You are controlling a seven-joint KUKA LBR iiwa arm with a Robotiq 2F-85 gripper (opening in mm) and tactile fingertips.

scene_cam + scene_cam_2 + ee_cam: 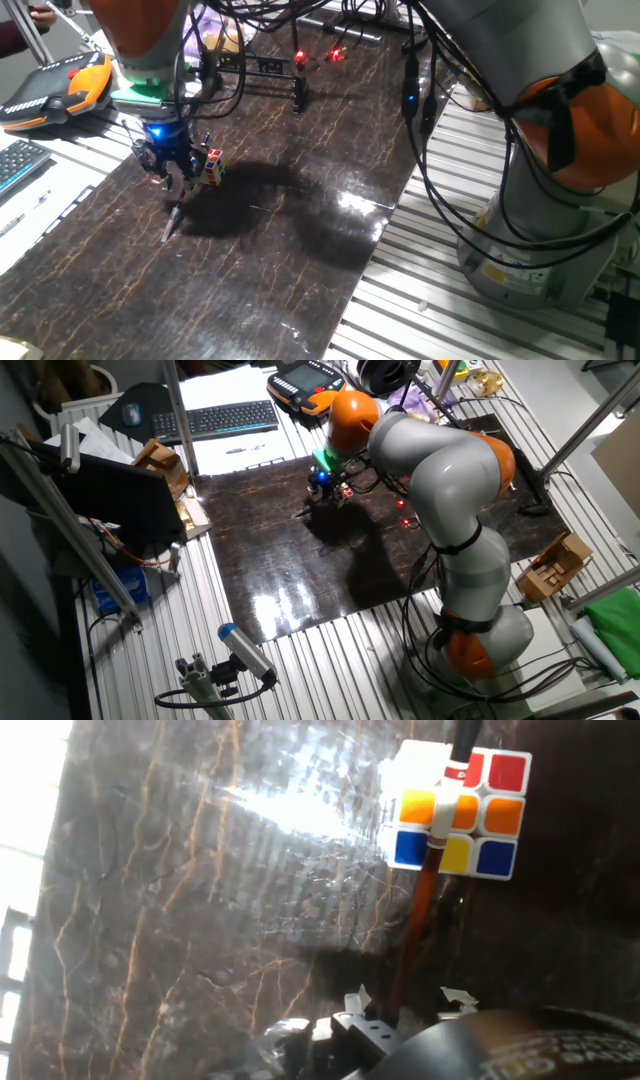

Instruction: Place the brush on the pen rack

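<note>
A dark marble-patterned table (300,260) fills the middle of the scene, seen from two fixed cameras and one camera on the robot's hand. A grey and orange robot arm (450,470) reaches over the table's far-left part. Its gripper (172,172) points down, low over the surface, with a blue light glowing just above it.

The gripper's two fingers are closing on the brush (420,920), a thin orange-brown stick. In the hand view the shaft runs straight out from between the fingers, with a white band and a dark end far from the fingers. In one fixed view the brush hangs below the gripper, slanting down and to the left, its tip (166,235) at or just above the tabletop; contact cannot be told.

A small multicoloured puzzle cube (213,167) sits on the table just beside the gripper. In the hand view the brush crosses in front of it.

The pen rack (262,72), a low black frame, stands near the table's far edge, well apart from the gripper and with nothing visible on it.

As a judgement, the grasp is not yet done. Finishing the grasp, lifting the brush, carrying it to the rack and laying it across the bars are left.
</note>
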